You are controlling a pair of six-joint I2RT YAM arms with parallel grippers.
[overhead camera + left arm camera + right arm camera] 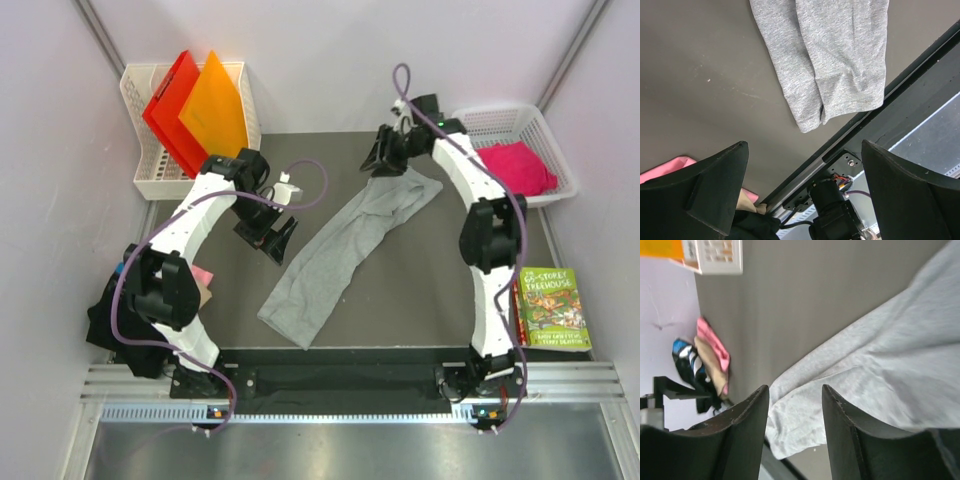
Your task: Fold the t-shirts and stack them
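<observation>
A long light grey t-shirt [340, 255] lies folded into a narrow strip, running diagonally across the dark table [420, 290]. My right gripper [385, 155] hovers over its far end, jaws apart, with nothing between them; the grey cloth [880, 370] shows below the right gripper [795, 387]. My left gripper [275, 235] stands wide open just left of the strip, pointing toward its near end [835, 60]; the left gripper [804, 144] is empty. A bright pink t-shirt [515, 165] sits in the right basket. A black t-shirt [115, 320] with blue print [687, 360] lies at the left edge.
A white rack [150, 175] at the back left holds red [170, 105] and orange [215, 105] folders. The white basket [500, 120] stands at the back right. A green picture book [550, 305] lies at the right edge. Pink and tan cloth [202, 280] lies beside the left arm.
</observation>
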